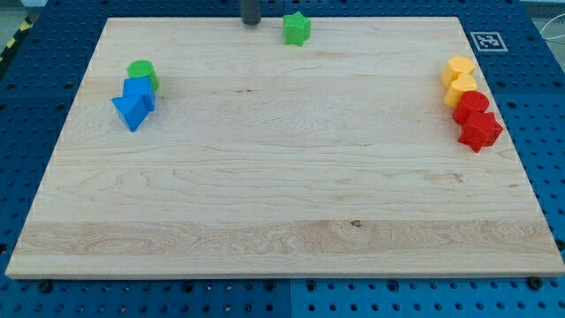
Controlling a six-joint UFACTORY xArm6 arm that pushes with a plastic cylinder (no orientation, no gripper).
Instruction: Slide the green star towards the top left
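The green star (297, 28) lies near the view's top edge of the wooden board (282, 194), a little right of centre. My tip (252, 22) is at the view's top, just left of the green star, with a small gap between them. Only the rod's lower end shows.
At the view's left sit a green cylinder (142, 72), a blue cube (139, 91) and a blue triangle (130, 111), touching. At the view's right are two yellow blocks (459, 68) (460, 88), a red block (471, 103) and a red star (480, 130). A marker tag (485, 41) lies off the board's top right corner.
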